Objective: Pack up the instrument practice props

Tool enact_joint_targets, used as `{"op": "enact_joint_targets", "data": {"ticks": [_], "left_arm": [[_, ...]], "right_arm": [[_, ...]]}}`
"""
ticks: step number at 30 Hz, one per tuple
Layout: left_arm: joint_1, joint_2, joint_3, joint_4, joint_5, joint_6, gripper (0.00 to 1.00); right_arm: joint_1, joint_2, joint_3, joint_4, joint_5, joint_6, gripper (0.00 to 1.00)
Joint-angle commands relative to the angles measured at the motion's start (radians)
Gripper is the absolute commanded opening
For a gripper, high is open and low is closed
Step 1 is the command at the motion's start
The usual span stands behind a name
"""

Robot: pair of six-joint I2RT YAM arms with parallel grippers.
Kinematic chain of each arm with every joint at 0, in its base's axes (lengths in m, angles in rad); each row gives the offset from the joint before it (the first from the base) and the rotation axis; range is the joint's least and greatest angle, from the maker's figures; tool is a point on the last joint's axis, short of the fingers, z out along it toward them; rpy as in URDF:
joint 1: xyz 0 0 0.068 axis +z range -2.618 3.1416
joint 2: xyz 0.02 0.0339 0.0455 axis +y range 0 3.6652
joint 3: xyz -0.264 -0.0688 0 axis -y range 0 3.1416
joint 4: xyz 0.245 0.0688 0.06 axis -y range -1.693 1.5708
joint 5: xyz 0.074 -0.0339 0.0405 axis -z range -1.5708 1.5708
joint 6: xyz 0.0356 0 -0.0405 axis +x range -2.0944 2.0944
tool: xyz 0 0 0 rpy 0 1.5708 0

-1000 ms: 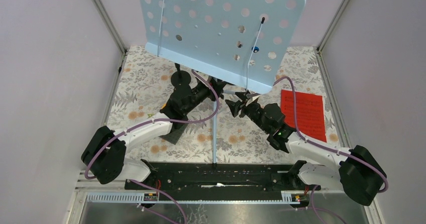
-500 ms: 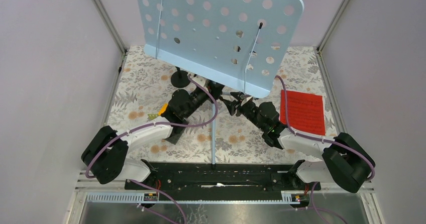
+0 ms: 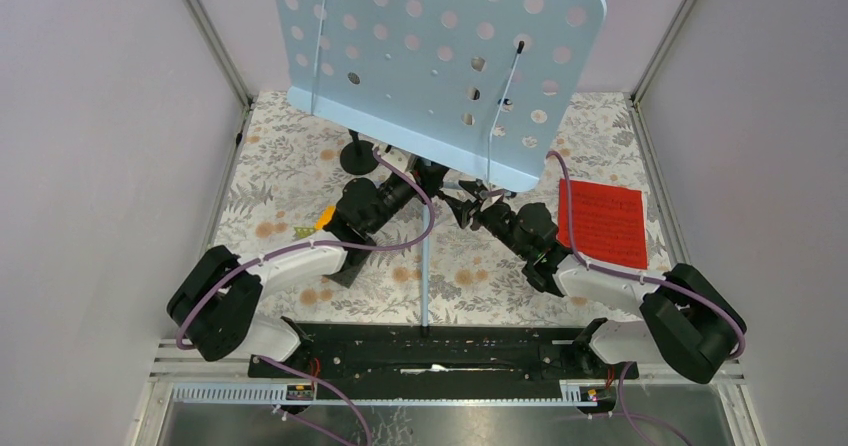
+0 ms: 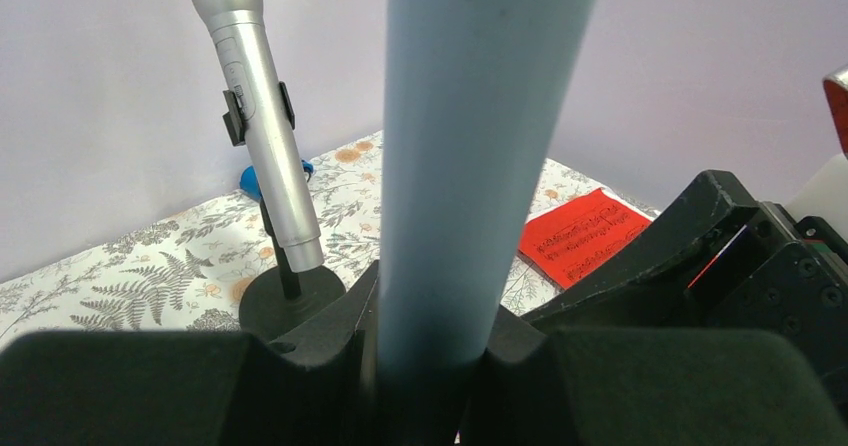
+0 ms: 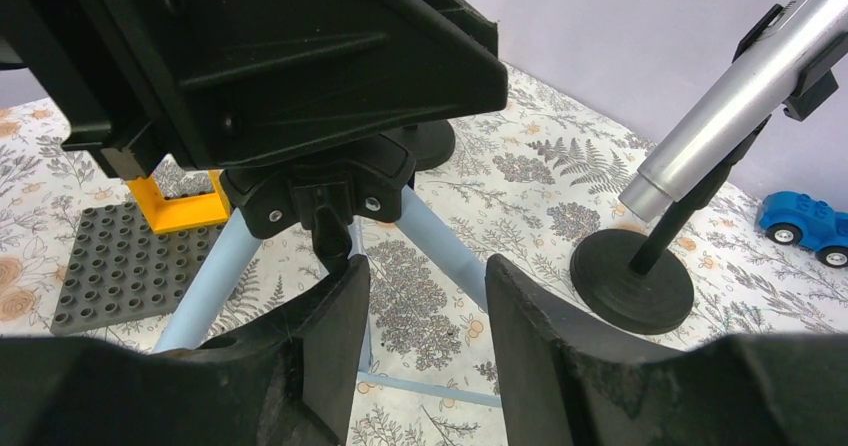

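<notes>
Left jaws grip one pole (image 4: 470,166) — one microphone (image 4: 262,136) beyond (one red sheet (image 4: 585,236)).

Two blk/white arms (image 3: 300,262) w/ purple cables (image 3: 428,224)

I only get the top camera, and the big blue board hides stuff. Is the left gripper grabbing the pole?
Observer: Yes. The left wrist view shows the left gripper shut on the pole.
Operator: Is there a microphone under there?
Observer: Yes, a silver microphone stands clipped in a black mount.
Operator: And the right gripper?
Observer: The right gripper is open, near the black hub where the legs meet, gripping nothing.
</notes>
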Motion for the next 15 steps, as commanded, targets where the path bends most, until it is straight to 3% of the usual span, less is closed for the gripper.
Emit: {"op": "enact_joint_targets", "data": {"ticks": [1,8,15], "left_arm": [[0.027,0.080,-0.045,-0.200,-0.023,-0.193,0.00],[0.030,0.081,-0.045,-0.200,-0.021,-0.195,0.00],[0.029,0.090,-0.040,-0.204,-0.019,-0.191,0.00]], "right_arm": [[0.007,-0.044,0.025,0.012,-0.105,-0.024,0.54],[0.008,-0.143,-0.028,-0.030,-0.084,-0.049,0.57],[0.007,-0.095,0.033,-0.053,-0.123,-0.050,0.56]]}}
